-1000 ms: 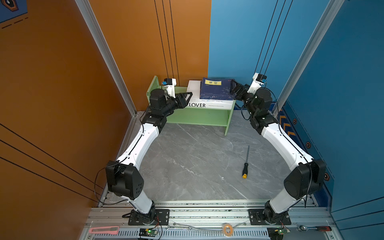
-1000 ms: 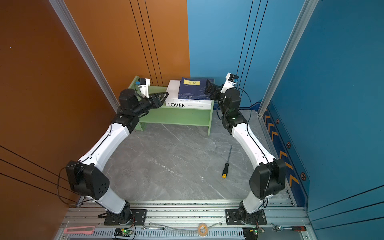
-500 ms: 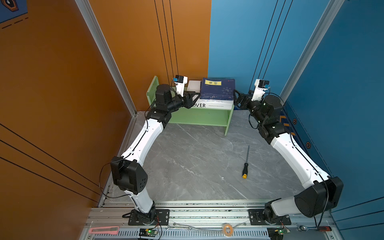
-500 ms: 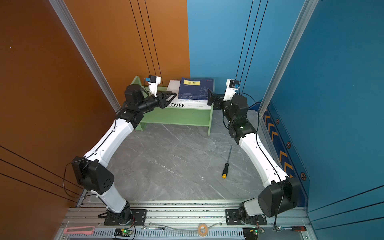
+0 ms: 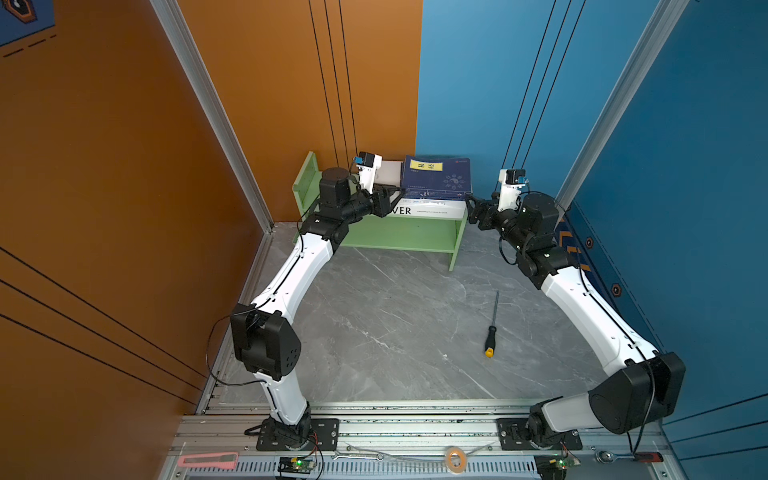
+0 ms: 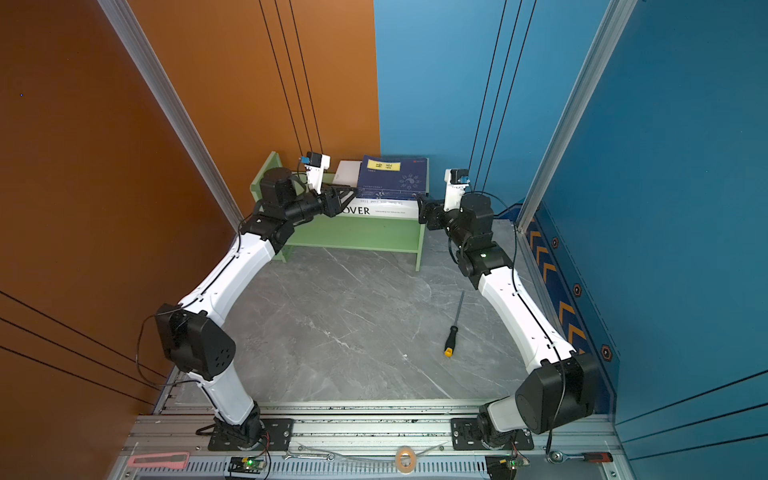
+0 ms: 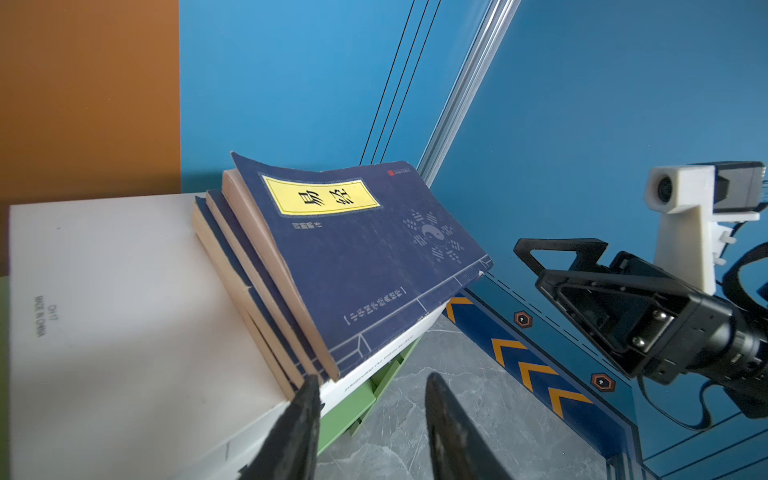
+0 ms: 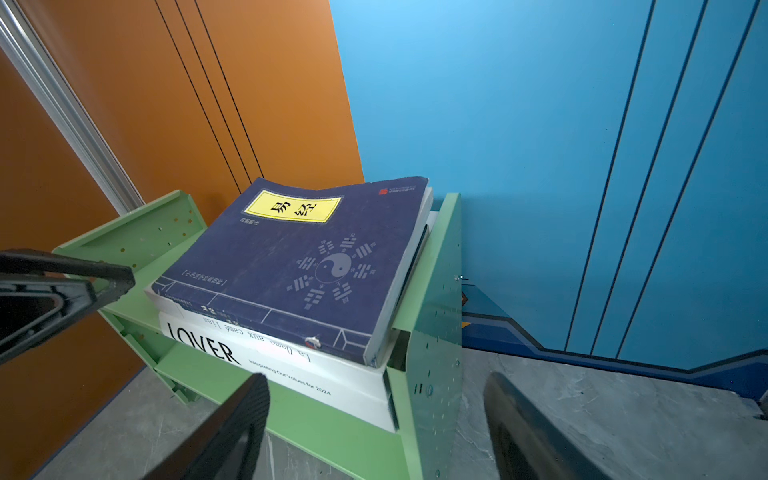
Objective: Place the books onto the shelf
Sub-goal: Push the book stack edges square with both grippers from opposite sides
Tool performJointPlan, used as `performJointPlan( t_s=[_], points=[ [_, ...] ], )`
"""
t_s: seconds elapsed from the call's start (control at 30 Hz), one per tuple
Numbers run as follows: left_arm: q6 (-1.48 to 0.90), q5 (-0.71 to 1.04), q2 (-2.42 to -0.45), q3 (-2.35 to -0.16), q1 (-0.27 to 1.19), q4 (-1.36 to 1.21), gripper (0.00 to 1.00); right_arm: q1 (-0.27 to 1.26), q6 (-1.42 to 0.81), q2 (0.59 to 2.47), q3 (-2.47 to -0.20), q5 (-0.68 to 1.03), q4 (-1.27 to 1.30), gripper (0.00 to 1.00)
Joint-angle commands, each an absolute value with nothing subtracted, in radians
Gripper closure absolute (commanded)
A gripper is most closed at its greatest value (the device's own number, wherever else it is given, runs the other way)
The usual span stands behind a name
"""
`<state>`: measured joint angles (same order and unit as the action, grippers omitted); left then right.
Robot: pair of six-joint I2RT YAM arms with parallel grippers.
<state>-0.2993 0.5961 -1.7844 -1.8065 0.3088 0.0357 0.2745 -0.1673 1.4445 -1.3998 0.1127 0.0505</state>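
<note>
Since a second ago the dark-blue softcover book [image 5: 436, 178] with its yellow title label sits about where it did; the arms have moved. The right tool [image 5: 472, 210] has backed off the book's right edge to a spot beside the shelf end. The left tool [image 5: 392, 196] has come in along the shelf front.

Position: the blue book lies flat on top of more blue volumes (the left wrist view shows their page edges). That pile rests on a thick white book [image 5: 432, 210] with LOVER on its spine. All of it is on the top board of the green perforated shelf [image 5: 399, 235], toward its right end. The top cover curls up at its far left corner.

Key relation: the pile lies between the two tools, and its long side appears to run along the shelf's length. The left tool [image 7: 372, 382] is nearer, at the near left corner, touching or just short of it; I cannot tell which. Its jaws stand narrow with nothing between them. The right tool [image 8: 376, 378] stands apart, off the shelf's end panel, jaws wide and empty.

Judgement: placing looks done. Any squaring nudge would suit the left arm.

Outward: a black-and-yellow screwdriver [image 5: 492, 328] lies well apart on the grey marble desk [image 5: 395, 316].
</note>
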Motion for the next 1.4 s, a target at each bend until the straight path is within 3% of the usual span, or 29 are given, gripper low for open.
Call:
performJointPlan(
  t_s=[0.0, 0.7, 1.17, 1.37],
  points=[
    [-0.258, 0.573, -1.802, -1.85, 0.328, 0.065, 0.58, 0.269, -0.141, 1.47, -1.436, 0.133, 0.02, 0.22],
    [-0.145, 0.453, -1.849, -1.921, 0.379, 0.165, 0.61, 0.257, -0.159, 1.543, -1.479, 0.136, 0.042, 0.28],
    [-0.171, 0.384, -1.761, -1.79, 0.371, 0.067, 0.61, 0.249, -0.172, 1.567, -1.492, 0.143, 0.05, 0.35],
    [-0.212, 0.376, -1.731, -1.738, 0.355, 0.01, 0.61, 0.25, -0.172, 1.574, -1.496, 0.144, 0.052, 0.34]
  ],
)
